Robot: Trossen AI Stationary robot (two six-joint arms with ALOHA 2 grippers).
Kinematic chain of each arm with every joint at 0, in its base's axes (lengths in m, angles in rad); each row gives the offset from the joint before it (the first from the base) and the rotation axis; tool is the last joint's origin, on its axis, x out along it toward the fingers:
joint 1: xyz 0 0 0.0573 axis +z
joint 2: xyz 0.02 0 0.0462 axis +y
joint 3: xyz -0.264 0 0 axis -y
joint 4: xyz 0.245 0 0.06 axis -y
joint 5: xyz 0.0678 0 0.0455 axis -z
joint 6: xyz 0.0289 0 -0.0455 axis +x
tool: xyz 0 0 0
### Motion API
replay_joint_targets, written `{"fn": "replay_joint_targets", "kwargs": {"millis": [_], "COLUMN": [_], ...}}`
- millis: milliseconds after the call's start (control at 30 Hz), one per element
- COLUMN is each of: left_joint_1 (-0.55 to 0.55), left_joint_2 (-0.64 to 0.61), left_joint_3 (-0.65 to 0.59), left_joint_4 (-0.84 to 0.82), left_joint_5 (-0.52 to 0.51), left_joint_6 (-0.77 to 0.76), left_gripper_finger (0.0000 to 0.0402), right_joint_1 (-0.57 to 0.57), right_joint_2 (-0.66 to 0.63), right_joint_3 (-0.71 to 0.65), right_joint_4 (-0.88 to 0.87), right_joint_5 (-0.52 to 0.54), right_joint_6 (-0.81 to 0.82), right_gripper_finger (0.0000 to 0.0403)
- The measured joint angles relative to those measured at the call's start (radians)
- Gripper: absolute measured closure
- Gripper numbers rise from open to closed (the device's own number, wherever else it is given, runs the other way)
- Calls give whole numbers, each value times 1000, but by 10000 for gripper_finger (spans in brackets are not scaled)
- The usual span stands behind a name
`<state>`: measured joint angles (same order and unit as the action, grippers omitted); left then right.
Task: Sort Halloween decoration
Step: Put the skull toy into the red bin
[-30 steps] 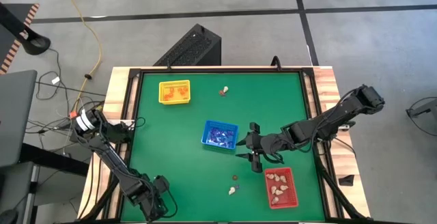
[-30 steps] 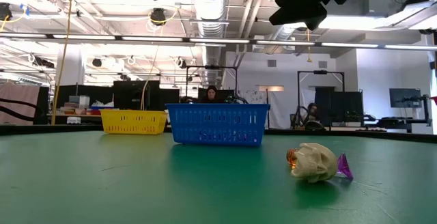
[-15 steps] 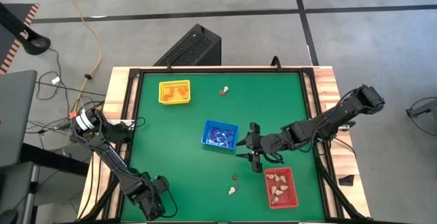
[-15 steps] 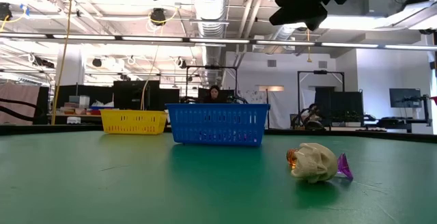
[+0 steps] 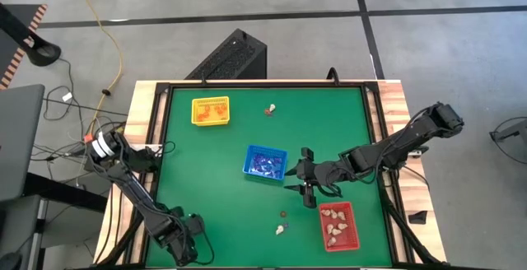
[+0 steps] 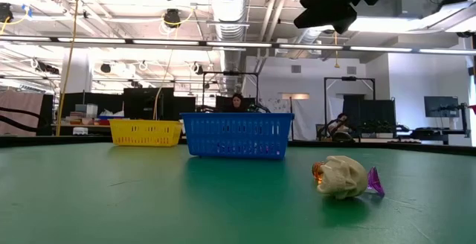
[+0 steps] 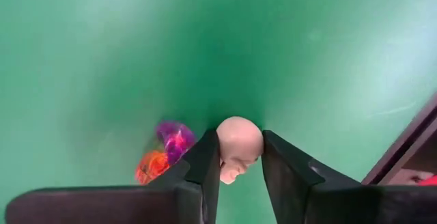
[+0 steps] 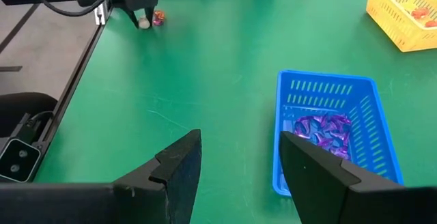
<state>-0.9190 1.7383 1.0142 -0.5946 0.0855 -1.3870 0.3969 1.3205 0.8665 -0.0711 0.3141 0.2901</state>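
step: pick | left hand (image 7: 240, 157) at the table's (image 5: 206, 155) near-left corner, fingers flanking a cream-white trinket (image 7: 238, 145), grip unconfirmed | right hand (image 5: 299, 181) spread, beside blue tray (image 5: 264, 162) | next: you carry it to red tray (image 5: 339, 225)

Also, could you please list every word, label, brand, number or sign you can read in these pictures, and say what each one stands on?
None: no text can be read in any view.
Yellow tray, blue tray, red tray: no labels show.
Green table: unmarked.
Cream trinket between the left gripper jaws: no print.
Right gripper jaws: no markings.
Room behind, in the low view: any signs there are too small to read.
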Motion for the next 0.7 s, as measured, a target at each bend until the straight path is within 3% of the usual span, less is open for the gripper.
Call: {"fn": "replay_joint_targets", "kwargs": {"millis": [200, 267, 367, 433, 533, 700], "left_joint_1": [15, 20, 32, 63, 144, 311], "left_joint_2": [0, 0, 0, 0, 0, 73], "left_joint_3": [77, 84, 64, 24, -43, -96], "left_joint_4": [40, 89, 223, 366, 603, 1049], "left_joint_5": [-231, -384, -722, -866, -875, -614], "left_joint_6": [200, 293, 459, 584, 743, 945], "left_gripper_finger": [319, 320, 320, 320, 320, 321], "right_joint_1": [0, 0, 0, 0, 11, 47], "right_joint_2": [0, 0, 0, 0, -10, -82], "right_joint_3": [0, 0, 0, 0, 10, 19], "right_joint_4": [-7, -7, -7, -12, -55, -106], "right_joint_5": [0, 0, 0, 0, 1, 55], "right_joint_6": [-5, -19, -30, -30, -29, -3], "right_gripper_finger": [178, 178, 178, 178, 178, 178]}}
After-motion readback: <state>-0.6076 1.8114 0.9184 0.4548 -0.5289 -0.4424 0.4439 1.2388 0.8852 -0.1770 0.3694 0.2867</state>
